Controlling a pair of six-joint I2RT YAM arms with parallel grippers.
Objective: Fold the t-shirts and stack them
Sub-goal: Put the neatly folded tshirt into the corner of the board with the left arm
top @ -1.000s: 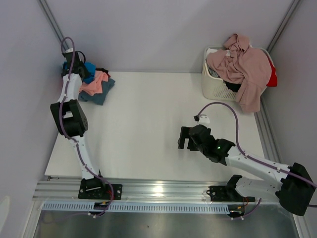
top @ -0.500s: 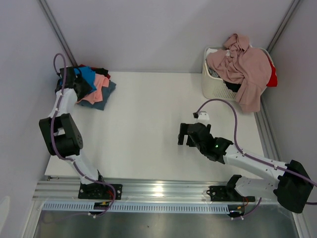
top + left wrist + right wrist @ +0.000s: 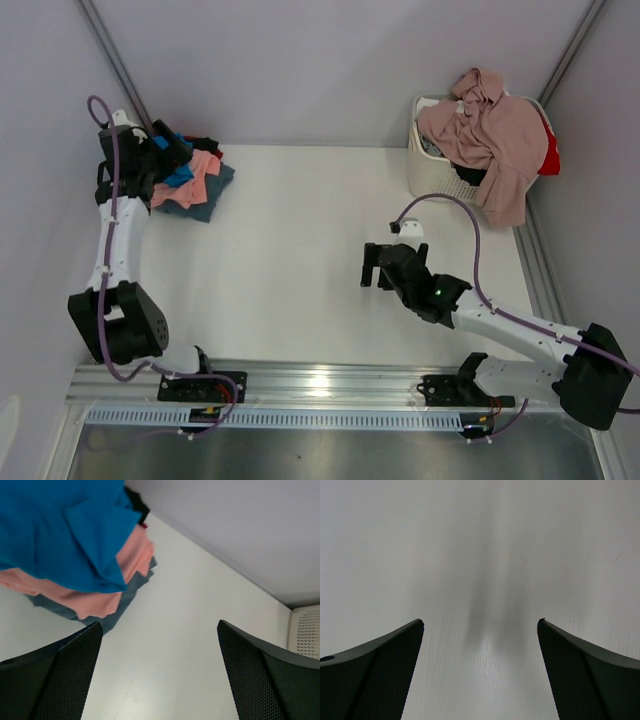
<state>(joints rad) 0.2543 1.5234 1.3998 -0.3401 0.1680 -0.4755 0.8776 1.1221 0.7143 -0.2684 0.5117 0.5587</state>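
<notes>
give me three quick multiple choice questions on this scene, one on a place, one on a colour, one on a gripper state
1. Where is the stack?
A) far left corner of the table
B) near right corner
C) mid-table

2. Colour of the top shirt?
A) red
B) bright blue
C) white

3. State of the left gripper?
A) shut on a shirt
B) open, empty
C) out of view

Answers:
1 A: the top view shows the pile at the far left edge.
2 B: blue cloth lies over the salmon one.
3 B: its fingers stand wide apart with only table between them.
</notes>
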